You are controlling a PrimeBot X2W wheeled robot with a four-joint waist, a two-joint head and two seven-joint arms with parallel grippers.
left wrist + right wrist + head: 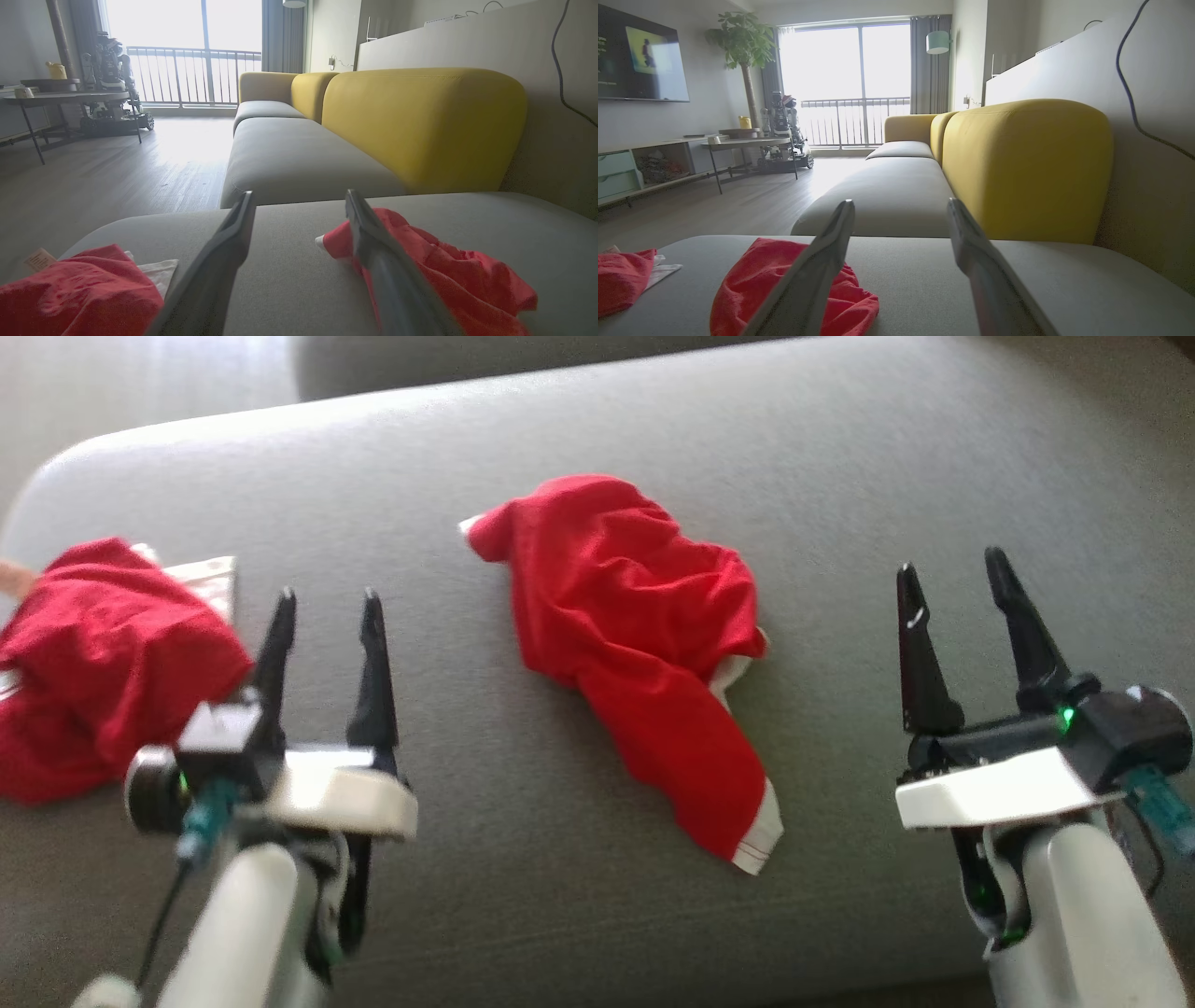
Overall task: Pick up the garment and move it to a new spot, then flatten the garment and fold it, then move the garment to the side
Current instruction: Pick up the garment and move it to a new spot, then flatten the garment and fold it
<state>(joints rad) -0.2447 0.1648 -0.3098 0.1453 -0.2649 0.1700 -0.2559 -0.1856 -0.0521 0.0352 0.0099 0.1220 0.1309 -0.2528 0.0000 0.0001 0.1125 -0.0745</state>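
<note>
Garment, red with white trim, crumpled on grey cushion, left hand and right hand released, empty

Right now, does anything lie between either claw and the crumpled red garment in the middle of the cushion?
Nothing visible. Bare grey cushion separates the middle garment from the open left claw and the open right claw. A second red garment lies further left, outside both paths.
</note>
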